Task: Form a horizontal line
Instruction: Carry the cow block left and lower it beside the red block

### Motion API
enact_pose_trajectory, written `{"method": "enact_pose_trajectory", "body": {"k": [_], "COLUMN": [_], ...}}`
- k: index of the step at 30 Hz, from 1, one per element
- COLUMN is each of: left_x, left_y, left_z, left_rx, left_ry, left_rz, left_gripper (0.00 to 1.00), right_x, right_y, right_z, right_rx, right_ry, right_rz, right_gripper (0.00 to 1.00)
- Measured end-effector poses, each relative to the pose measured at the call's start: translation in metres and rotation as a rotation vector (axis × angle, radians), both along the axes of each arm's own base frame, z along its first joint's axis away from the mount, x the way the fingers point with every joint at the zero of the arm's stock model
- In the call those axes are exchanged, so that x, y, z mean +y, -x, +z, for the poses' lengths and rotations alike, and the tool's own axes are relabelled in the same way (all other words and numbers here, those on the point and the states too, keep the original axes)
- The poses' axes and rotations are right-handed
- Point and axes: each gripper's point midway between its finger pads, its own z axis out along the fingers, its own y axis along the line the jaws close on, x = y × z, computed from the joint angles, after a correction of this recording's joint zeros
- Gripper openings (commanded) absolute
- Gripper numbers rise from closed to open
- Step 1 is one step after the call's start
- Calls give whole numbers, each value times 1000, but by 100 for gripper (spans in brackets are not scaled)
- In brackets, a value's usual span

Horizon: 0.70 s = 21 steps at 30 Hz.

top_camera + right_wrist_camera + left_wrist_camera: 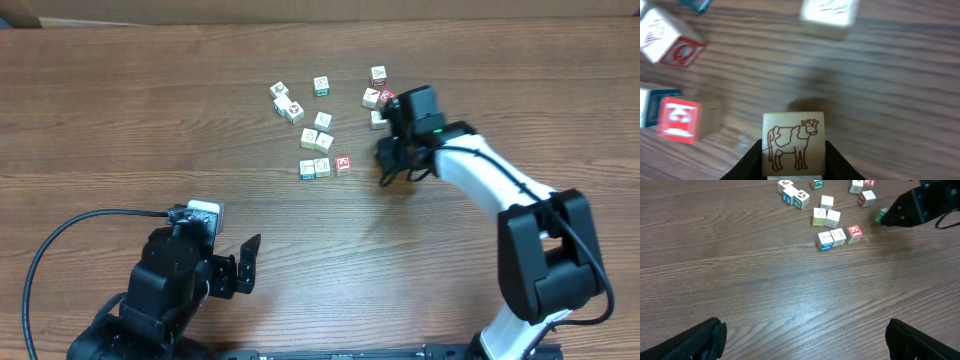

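Wooden cow cube (793, 142) clamped, right fingers (746, 167) | left fingers (690, 340) apart | loose cubes (322, 86) near row (322, 167)

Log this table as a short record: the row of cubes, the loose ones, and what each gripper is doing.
Surface: wooden table
Line so far: row of three cubes side by side, with the red-faced one at its right end in the overhead view
Others: loose cubes scattered beyond the row
Left gripper: open, empty, well away from the cubes
Right gripper: shut on cow cube, to the right of the row
Status: held cube not yet added to the row
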Motion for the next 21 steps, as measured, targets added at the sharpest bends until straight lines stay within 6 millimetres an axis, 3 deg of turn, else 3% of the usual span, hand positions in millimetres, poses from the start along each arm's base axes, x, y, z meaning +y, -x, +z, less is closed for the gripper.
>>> {"method": "enact_pose_trajectory", "body": {"k": [8, 21], "left_x": [0, 0], "left_y": [0, 0], "left_z": [0, 0], "left_rx": [0, 0], "left_ry": [0, 0], "left_rz": [0, 0], "left_gripper": [100, 99], "right_x": [28, 37], "right_y": [19, 16], "right_z": [-3, 0], "right_rx": [27, -13], "right_ry": [25, 37], "right_rz": [-61, -148], "right_gripper": [30, 30]}}
